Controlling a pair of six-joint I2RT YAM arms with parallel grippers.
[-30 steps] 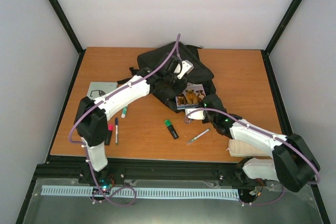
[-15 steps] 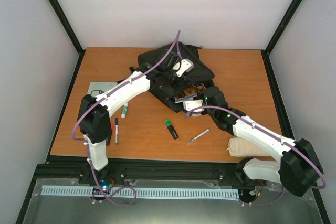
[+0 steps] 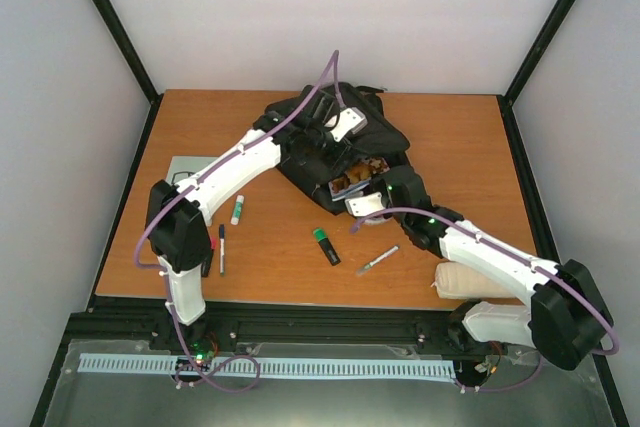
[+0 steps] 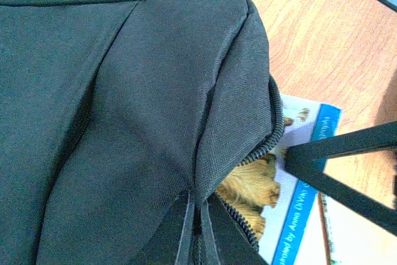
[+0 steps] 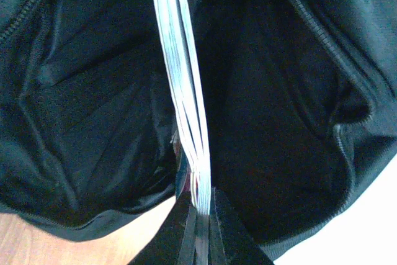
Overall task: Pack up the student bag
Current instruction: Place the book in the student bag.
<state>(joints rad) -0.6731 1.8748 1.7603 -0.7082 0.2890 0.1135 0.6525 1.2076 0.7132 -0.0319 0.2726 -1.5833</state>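
pinching black fabric of the student bag [image 4: 124, 91], the left gripper [image 4: 193, 231] is clamped by the zip edge. the right gripper [image 5: 200, 224] grips a book [image 5: 180, 60] edge-on, bag lining either side; its cover shows only from the left wrist and overhead.

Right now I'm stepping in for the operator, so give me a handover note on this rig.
Left jaws: shut on bag fabric by the zip.
Right jaws: shut on book, its edge inside the bag's mouth.
Done: book partly in.
Left: push book in, release; then pack marker, pens, pouch lying on the table.
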